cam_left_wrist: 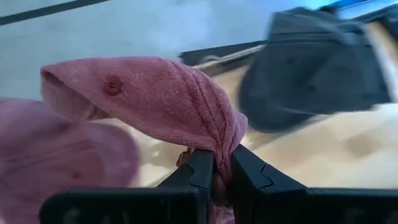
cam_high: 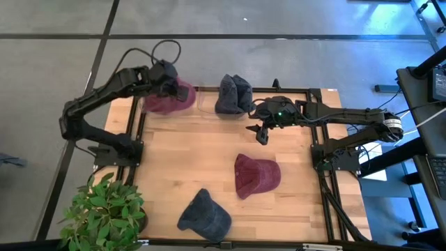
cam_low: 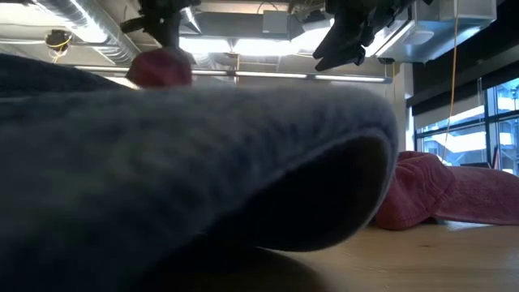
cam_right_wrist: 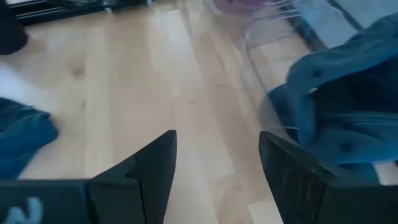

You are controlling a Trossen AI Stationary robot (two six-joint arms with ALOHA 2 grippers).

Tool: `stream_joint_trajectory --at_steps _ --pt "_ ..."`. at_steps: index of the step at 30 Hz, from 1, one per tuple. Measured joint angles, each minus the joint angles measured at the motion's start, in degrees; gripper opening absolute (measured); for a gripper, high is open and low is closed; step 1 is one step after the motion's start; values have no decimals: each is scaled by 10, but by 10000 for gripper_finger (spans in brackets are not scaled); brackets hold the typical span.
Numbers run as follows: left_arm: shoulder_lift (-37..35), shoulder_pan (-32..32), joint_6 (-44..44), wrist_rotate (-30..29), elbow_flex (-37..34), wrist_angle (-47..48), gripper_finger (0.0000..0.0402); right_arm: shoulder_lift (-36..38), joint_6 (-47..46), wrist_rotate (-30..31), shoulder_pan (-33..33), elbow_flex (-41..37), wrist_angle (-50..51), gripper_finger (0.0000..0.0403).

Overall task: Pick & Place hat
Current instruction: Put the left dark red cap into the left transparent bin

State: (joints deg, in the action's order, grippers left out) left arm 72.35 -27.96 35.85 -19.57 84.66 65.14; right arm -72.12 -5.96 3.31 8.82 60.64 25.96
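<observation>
From the high view, the left gripper (cam_high: 169, 85) at ten o'clock is pinched tight on a maroon hat (cam_high: 169, 97), holding it at the table's (cam_high: 181, 160) far-left edge. At twelve o'clock sits a grey hat (cam_high: 233, 95). Just right of it the right gripper (cam_high: 262, 134) hovers, fingers spread, empty. A second maroon hat (cam_high: 255, 174) lies at four o'clock, another grey hat (cam_high: 204, 214) at six.

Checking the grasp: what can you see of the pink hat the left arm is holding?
The pink knitted fabric hat hangs bunched and folded, with small eyelet holes visible. The left tool is shut on a pinched fold of it. From above it sits at the table's far left corner, lifted, beside a dark grey fabric hat.
</observation>
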Motion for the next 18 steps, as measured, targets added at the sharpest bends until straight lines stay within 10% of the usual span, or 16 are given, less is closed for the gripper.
stream_joint_trajectory --at_steps 18 --pt "23 -112 -77 10 0 99 21 0 -13 17 0 0 -1 227"
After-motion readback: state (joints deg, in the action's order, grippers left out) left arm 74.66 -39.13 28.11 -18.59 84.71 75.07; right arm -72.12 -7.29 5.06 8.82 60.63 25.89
